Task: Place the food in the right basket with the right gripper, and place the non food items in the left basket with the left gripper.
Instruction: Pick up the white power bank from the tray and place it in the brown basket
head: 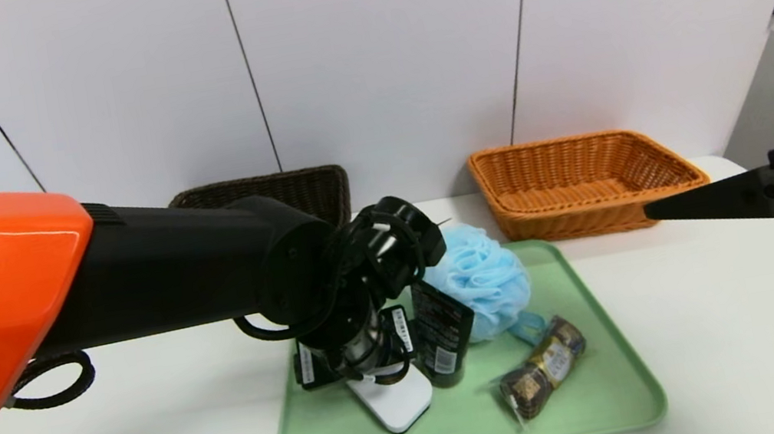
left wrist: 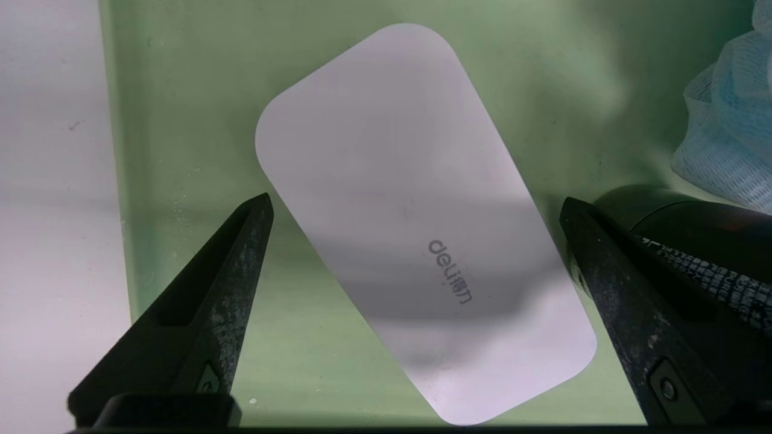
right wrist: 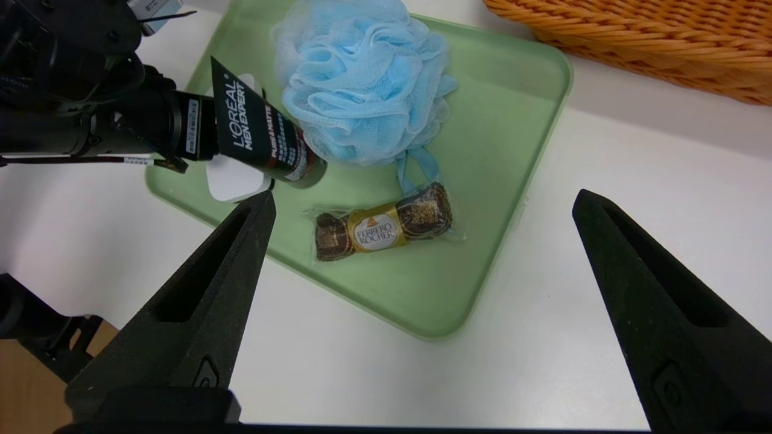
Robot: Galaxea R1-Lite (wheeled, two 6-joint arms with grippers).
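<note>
Head view: green tray [head: 483, 431] on white table [head: 749, 346], pale panelled wall [head: 384, 54] behind.

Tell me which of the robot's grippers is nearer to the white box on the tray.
The left. The left gripper is right over the white box, open around it; the right gripper hangs off the tray's right side.

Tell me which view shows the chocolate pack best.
The right wrist view: the chocolate pack lies whole and unblocked on the green tray, its Ferrero Rocher label readable. The head view also shows the whole pack, but smaller, the label hard to read. The left wrist view does not show it.
</note>
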